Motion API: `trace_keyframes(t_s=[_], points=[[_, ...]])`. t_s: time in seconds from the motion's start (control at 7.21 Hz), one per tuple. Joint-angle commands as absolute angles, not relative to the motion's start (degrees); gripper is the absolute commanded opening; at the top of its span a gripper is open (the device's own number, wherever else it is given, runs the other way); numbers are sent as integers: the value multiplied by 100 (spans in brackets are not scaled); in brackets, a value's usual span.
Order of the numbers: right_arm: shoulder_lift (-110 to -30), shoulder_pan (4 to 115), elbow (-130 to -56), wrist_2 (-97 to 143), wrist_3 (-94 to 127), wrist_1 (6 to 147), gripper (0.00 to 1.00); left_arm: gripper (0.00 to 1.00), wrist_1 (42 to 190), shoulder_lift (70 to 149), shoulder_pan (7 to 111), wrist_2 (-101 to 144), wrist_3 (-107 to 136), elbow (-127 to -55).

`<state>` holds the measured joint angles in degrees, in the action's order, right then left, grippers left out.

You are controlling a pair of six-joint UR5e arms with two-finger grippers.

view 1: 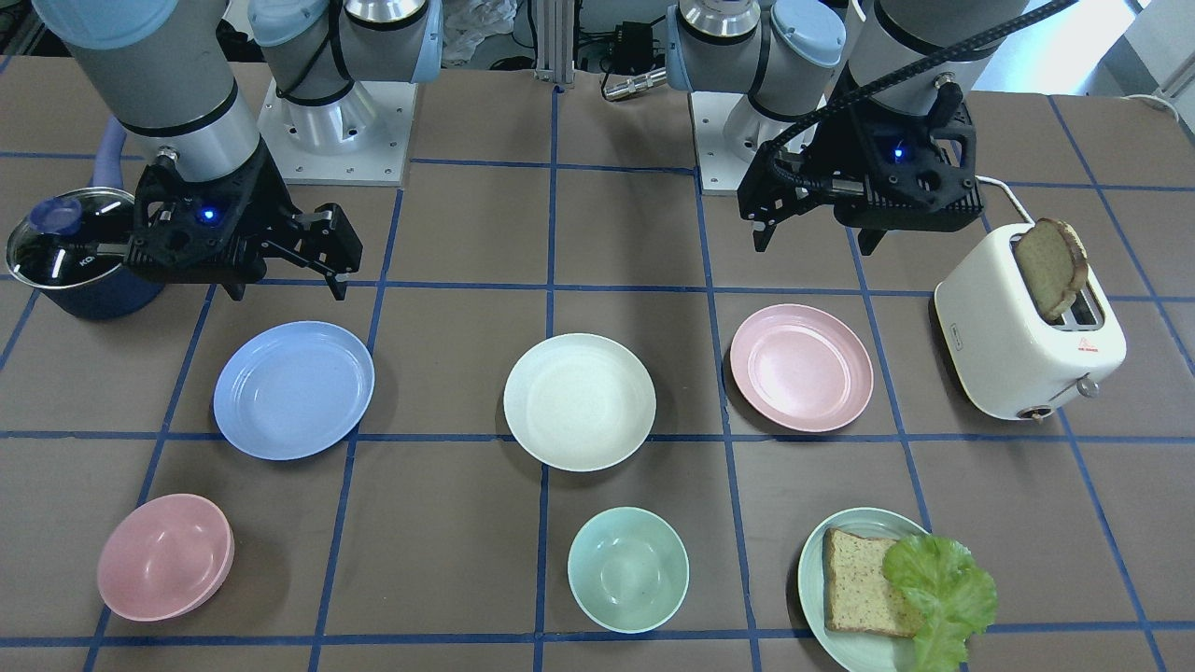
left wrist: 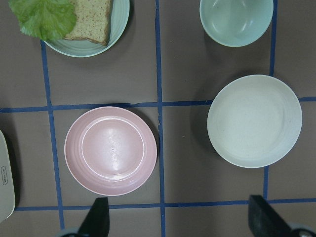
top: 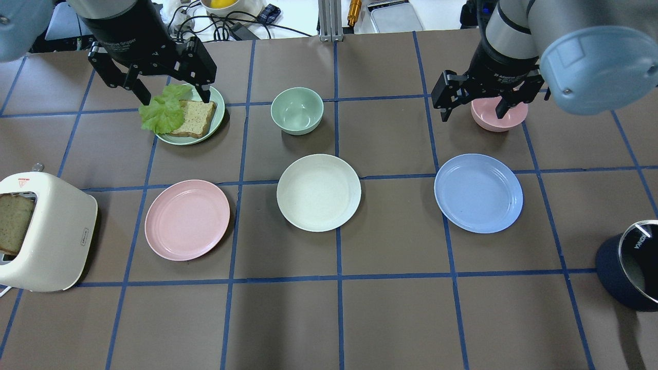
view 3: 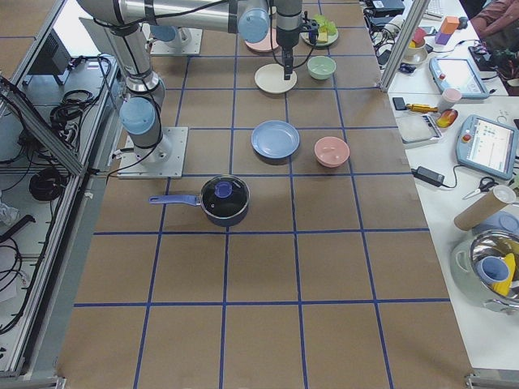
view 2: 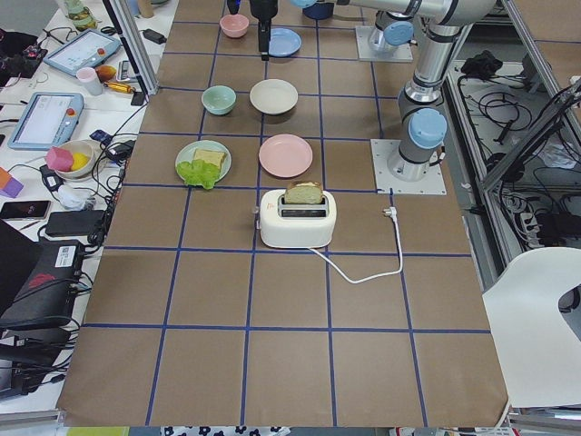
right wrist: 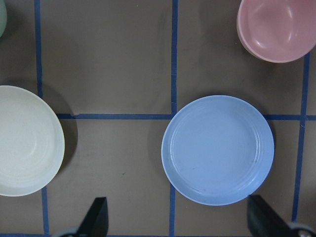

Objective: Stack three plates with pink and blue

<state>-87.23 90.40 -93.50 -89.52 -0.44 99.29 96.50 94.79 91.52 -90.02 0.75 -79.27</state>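
Three plates lie apart in a row on the brown table. The pale pink plate [top: 187, 219] is on my left, the cream-white plate [top: 318, 192] in the middle, the light blue plate [top: 478, 192] on my right. My left gripper [top: 175, 97] is open and empty, held high above the table; its wrist view shows the pink plate [left wrist: 111, 150] and the cream plate [left wrist: 254, 121] below. My right gripper [top: 473, 114] is open and empty, also high; its wrist view shows the blue plate [right wrist: 217, 149] below it.
A mint-green plate [top: 220, 117] with bread and lettuce, a mint bowl [top: 297, 110] and a pink bowl [top: 498, 115] stand beyond the plates. A white toaster [top: 46, 231] with a bread slice is at the left edge. A dark lidded pot [top: 629, 272] is at the right.
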Motion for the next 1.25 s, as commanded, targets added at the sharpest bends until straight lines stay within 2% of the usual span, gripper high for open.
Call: trace_keyframes(t_s=[0.0, 1.11], points=[[-8719, 9035, -9360, -8956, -44, 9923, 100, 100, 9650, 9483, 9141, -9000, 79, -7919], [-8684, 9000, -9361, -8956, -62, 9941, 100, 100, 9729, 9475, 9141, -8991, 79, -7928]])
